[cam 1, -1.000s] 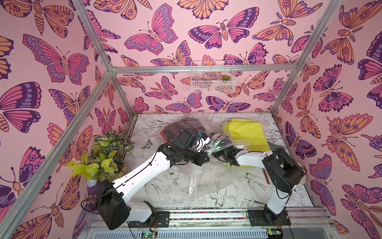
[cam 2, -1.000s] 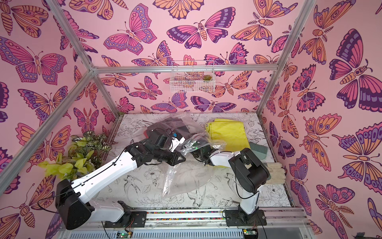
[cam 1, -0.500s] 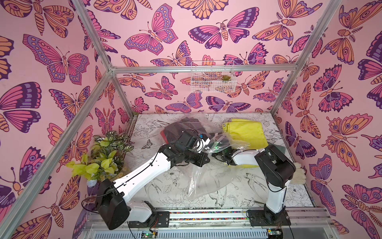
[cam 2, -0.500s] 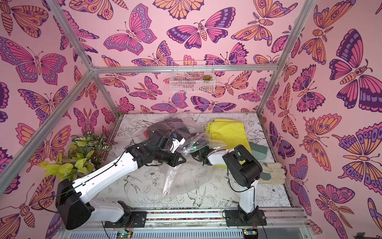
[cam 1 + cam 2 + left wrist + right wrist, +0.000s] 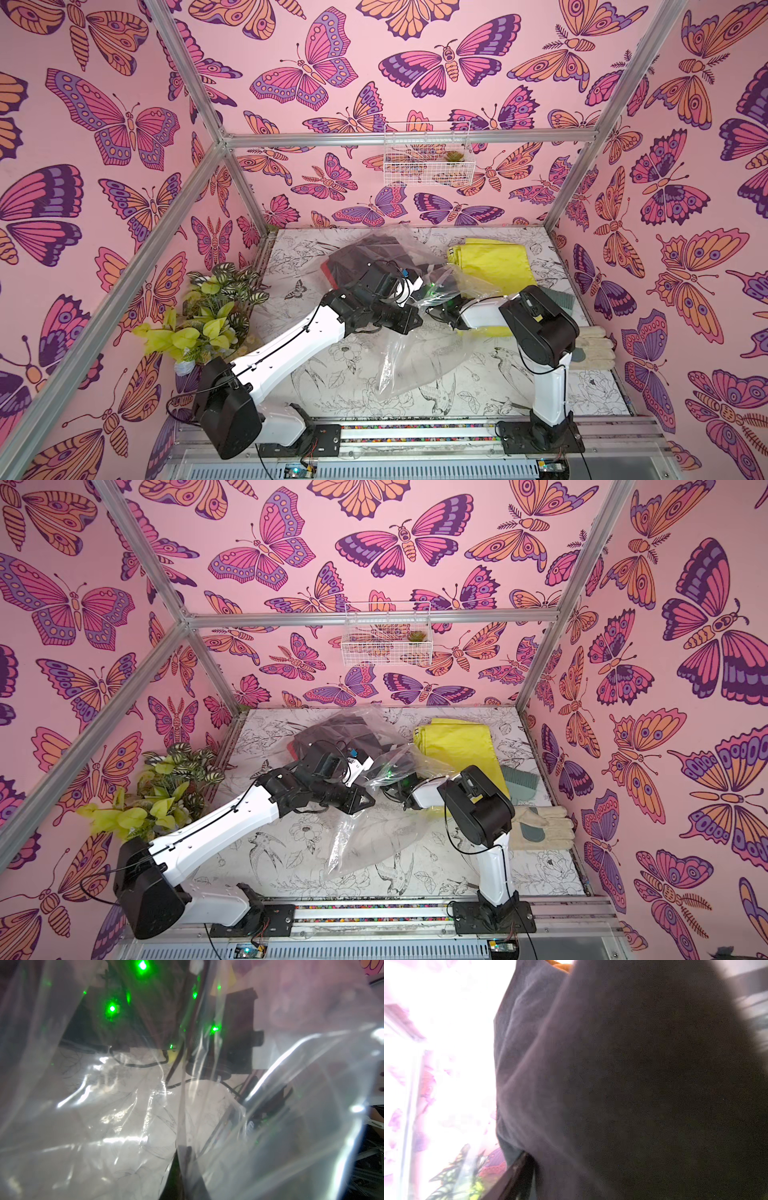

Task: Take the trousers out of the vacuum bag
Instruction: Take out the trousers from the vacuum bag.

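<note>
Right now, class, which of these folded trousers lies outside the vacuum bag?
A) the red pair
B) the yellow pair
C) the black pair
B: the yellow trousers lie uncovered beside the vacuum bag, while the red cloth and the black cloth show through its plastic.

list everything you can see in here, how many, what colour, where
vacuum bag: one, clear, mid table
dark trousers: count unclear, black with a red edge, inside the bag
yellow trousers: one, yellow, on the table right of the bag
teal green trousers: one, teal, by the right wall
work gloves: seemingly a pair, cream, right table edge
plant: one, green and yellow, left table edge
wire basket: one, white, back wall, small succulent inside
table: one, white with black line drawings
left tool: one, black, shut on the bag's film
right tool: one, black, inside the bag, jaws hidden
</note>
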Available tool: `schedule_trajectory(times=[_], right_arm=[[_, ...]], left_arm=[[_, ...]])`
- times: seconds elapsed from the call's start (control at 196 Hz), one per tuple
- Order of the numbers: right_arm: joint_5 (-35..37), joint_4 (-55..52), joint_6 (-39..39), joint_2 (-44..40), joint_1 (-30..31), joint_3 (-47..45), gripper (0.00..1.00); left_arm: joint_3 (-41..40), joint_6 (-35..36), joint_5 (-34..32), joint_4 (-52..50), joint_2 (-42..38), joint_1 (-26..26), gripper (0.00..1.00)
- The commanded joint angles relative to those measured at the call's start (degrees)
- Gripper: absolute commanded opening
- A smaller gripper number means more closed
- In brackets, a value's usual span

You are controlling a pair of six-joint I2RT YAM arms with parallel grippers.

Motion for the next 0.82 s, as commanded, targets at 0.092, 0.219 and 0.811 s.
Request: schedule_trajectory(times=[0.092, 0.219, 0.811], right_arm=[[-2.17, 2.80, 1.08, -2.80, 0.05, -0.16, 0.57], [-2.98, 4.87, 1.77, -3.72, 0.02, -1.47, 0.55], [-7.73, 7.59, 4.57, -5.24, 0.12, -2.73, 0.61]], left_arm=[[-1.61, -0.20, 0.19, -0.07, -0.71, -0.41, 0.00], [-1.70, -0.20, 0.19, -0.13, -0.80, -0.41, 0.00], [-2.05, 0.01, 0.36, -0.24, -1.41, -0.41, 0.00]])
